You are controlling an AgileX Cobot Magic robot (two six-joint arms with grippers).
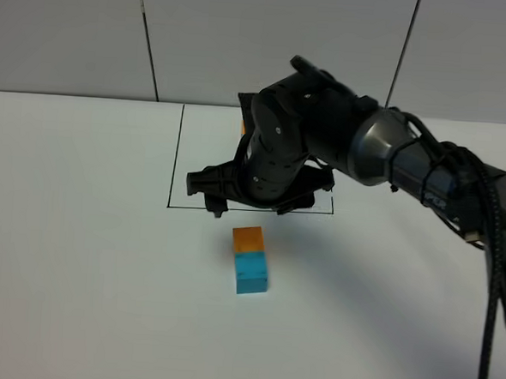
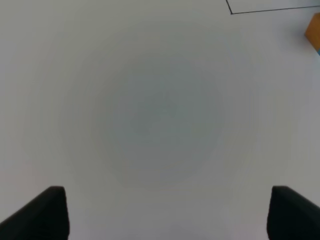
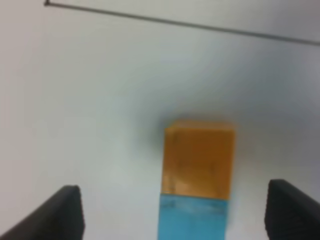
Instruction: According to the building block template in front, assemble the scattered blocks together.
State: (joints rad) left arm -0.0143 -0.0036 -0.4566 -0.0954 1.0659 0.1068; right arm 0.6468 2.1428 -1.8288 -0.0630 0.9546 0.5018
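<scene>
On the white table [image 1: 77, 256], the orange cube [image 1: 249, 238] and the teal-blue cube [image 1: 251, 271] sit touching in a row, orange on the far side, just in front of the drawn black rectangle [image 1: 175, 159]; the right arm [image 1: 392, 159] reaches across the middle and hides nearly all of the template inside that frame (only a sliver of orange [image 1: 242, 125] peeks out beside the arm); the right gripper [image 3: 172, 212] hangs above the joined pair, its fingers spread wide on either side with nothing held; the left gripper [image 2: 165, 212] is likewise spread wide and empty over bare table, the frame's corner and an edge of the orange cube [image 2: 314, 31] at the rim of its view.
</scene>
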